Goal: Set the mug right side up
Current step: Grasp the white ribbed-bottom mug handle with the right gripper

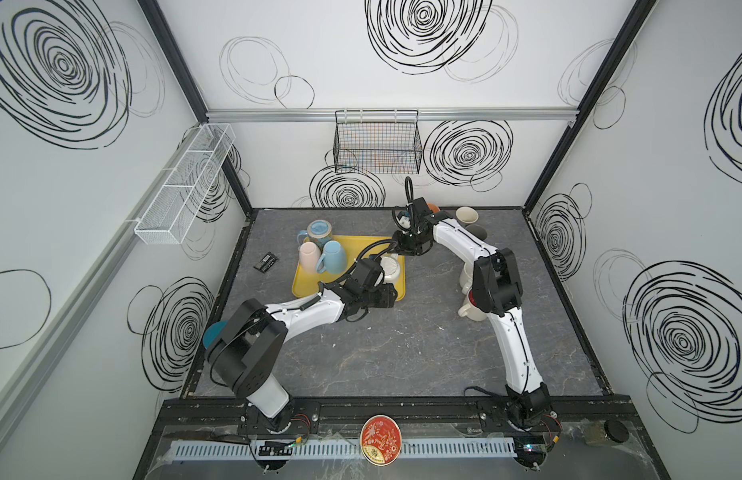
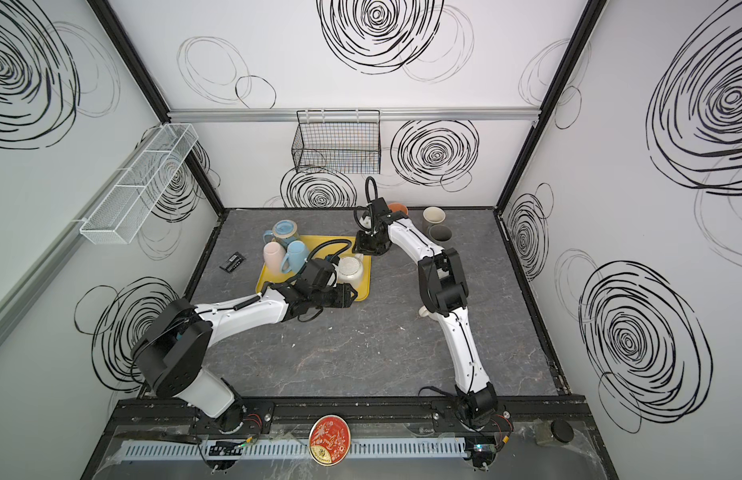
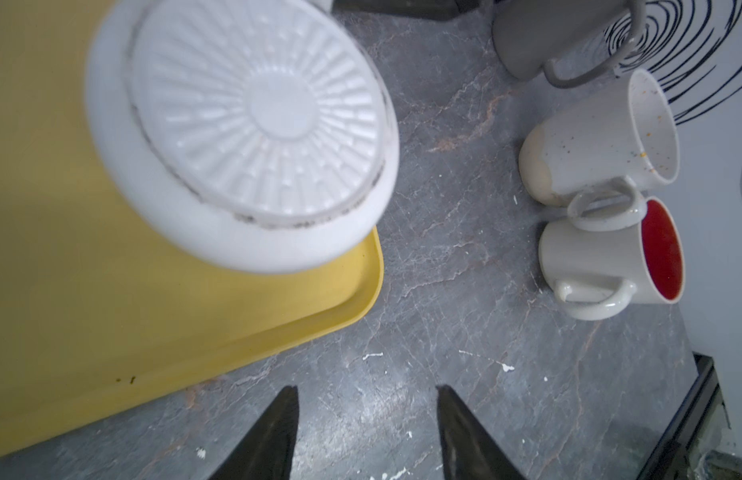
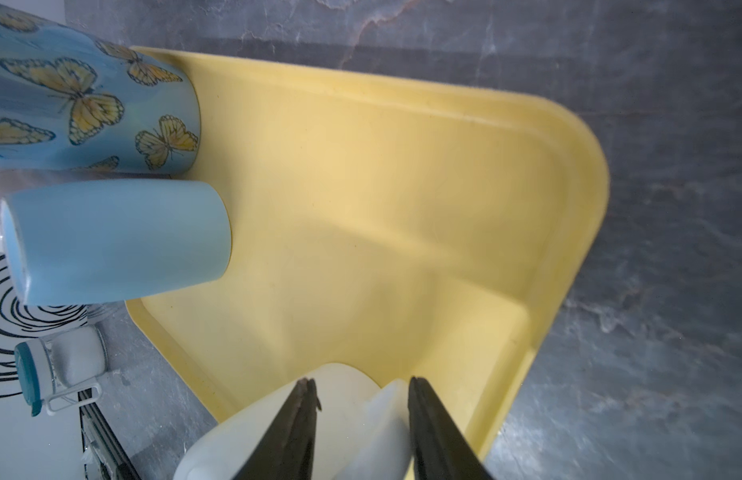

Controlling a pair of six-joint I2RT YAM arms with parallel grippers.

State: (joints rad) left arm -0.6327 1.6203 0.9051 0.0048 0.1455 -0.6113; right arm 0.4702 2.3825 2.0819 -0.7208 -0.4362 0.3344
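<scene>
Right wrist view shows the right pincer with its jaws apart on both sides of the handle of the white mug; the handle lies just beside one finger and a gap stays at the other. In both top views this mug stands bottom up on the yellow tray, near the tray's right edge and apart from the light blue mug. Left pincer is open over the bare worktop beside the tray corner, holding nothing.
</scene>
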